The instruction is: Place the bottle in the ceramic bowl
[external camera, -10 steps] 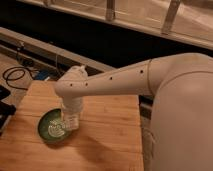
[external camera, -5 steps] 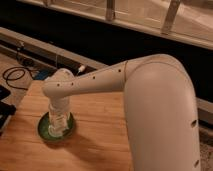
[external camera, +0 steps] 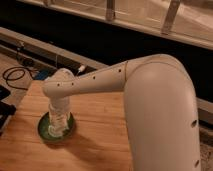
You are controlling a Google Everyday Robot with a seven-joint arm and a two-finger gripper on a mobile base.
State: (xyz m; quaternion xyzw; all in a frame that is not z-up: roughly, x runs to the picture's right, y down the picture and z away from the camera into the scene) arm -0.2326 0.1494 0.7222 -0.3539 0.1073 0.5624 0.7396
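The dark-green ceramic bowl (external camera: 44, 129) sits on the left part of the wooden table (external camera: 100, 140). My white arm reaches from the right across the table, and its wrist hangs straight down over the bowl. The gripper (external camera: 57, 129) is above the bowl. The clear bottle stands upright in the bowl, below the gripper.
A black cable (external camera: 15, 75) coils on the floor beyond the table's far left corner. A dark object (external camera: 4, 107) pokes in at the left edge. A ledge and window frame (external camera: 150, 25) run along the back. My arm's big white body (external camera: 165, 115) fills the right side.
The arm has swung further left and lower; the wrist now stands directly over the bowl, covering more of the bowl than before.
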